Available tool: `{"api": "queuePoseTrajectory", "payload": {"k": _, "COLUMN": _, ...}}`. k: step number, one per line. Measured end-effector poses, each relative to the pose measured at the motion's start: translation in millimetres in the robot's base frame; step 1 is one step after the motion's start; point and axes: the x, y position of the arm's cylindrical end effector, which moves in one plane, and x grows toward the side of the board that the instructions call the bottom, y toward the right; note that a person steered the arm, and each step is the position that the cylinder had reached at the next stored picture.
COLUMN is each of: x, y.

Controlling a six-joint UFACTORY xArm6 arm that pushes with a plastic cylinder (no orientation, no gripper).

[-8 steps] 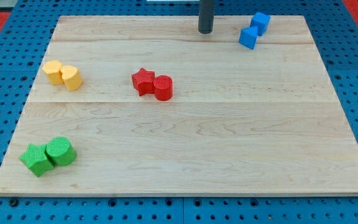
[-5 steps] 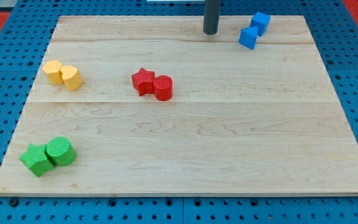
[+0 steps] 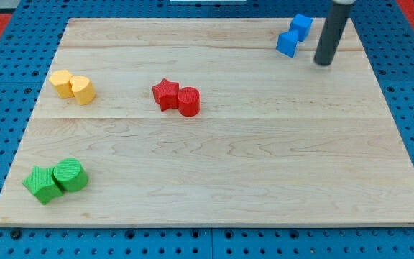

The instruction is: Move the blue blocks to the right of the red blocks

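Two blue blocks sit touching at the view's top right: one triangular block and a cube (image 3: 301,26) just above and to its right. A red star (image 3: 165,93) and a red cylinder (image 3: 189,101) touch each other left of the board's middle. My tip (image 3: 324,63) is on the board just right of and slightly below the blue blocks, a small gap away from the lower triangular block.
Two yellow blocks (image 3: 72,86) sit at the view's left. Two green blocks (image 3: 55,180) sit at the bottom left. The wooden board (image 3: 228,165) lies on a blue pegboard; its right edge is close to my tip.
My tip has moved from left of the blue blocks, near the top edge, around to their right and a little lower. No block has moved.
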Motion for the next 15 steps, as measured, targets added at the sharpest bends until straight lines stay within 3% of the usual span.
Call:
{"api": "queuePoseTrajectory", "payload": {"k": 1, "x": -76, "y": 41}}
{"api": "queuePoseTrajectory", "payload": {"k": 2, "x": -103, "y": 50}}
{"api": "queuePoseTrajectory", "payload": {"k": 4, "x": -101, "y": -43}}
{"api": "queuePoseTrajectory", "payload": {"k": 6, "x": -46, "y": -49}}
{"api": "queuePoseTrajectory", "payload": {"k": 8, "x": -22, "y": -86}}
{"api": "queuePoseTrajectory", "payload": {"k": 10, "x": -14, "y": -74}}
{"api": "queuePoseTrajectory", "payload": {"k": 11, "x": 3, "y": -126}}
{"api": "queuePoseTrajectory", "payload": {"k": 13, "x": 27, "y": -172}}
{"api": "queuePoseTrajectory", "payload": {"k": 15, "x": 49, "y": -123}}
